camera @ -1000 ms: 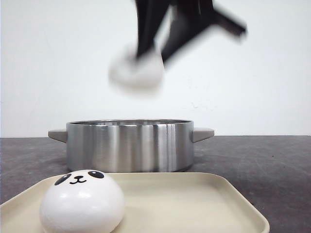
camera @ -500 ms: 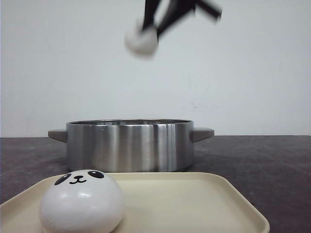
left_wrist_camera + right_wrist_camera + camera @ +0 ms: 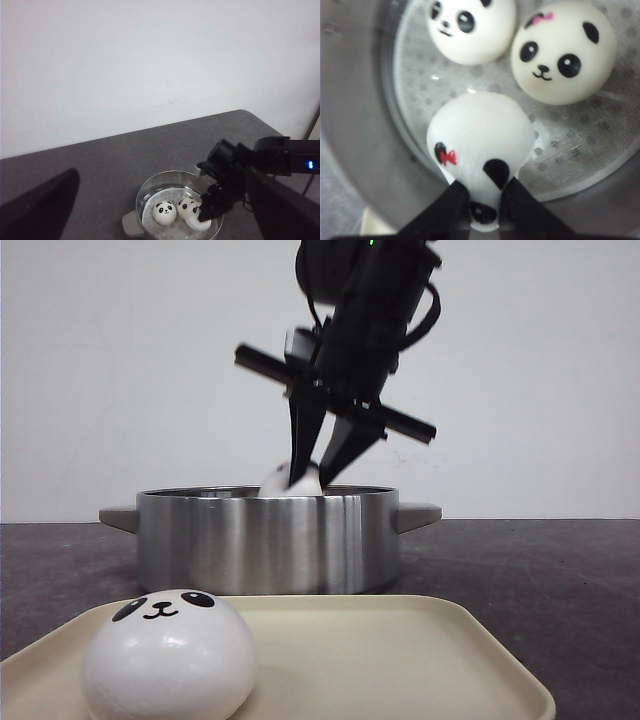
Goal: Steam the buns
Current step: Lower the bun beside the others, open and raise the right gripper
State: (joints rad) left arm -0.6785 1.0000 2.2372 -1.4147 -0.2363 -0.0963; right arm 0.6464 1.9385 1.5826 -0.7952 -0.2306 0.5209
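My right gripper (image 3: 482,210) is shut on a white panda bun (image 3: 480,135) with a red bow, pinching its lower end. It holds the bun inside the steel pot (image 3: 268,540), just over the perforated steamer liner (image 3: 570,135). In the front view the held bun (image 3: 290,478) peeks above the pot's rim under the right gripper (image 3: 320,475). Two more buns (image 3: 470,25) (image 3: 562,55) lie face up on the liner beyond it. A further bun (image 3: 168,652) sits on the cream tray (image 3: 400,650). My left gripper (image 3: 162,172) hangs open high above the pot (image 3: 150,200), with nothing between its fingers.
The pot has grey side handles (image 3: 418,515) and stands just behind the tray on a dark grey table (image 3: 540,580). A white wall lies behind. The tray's front edge is cut off by the frame.
The right gripper has dropped from high above the pot down to its rim, carrying the bun into the pot. The bun on the tray has not moved.
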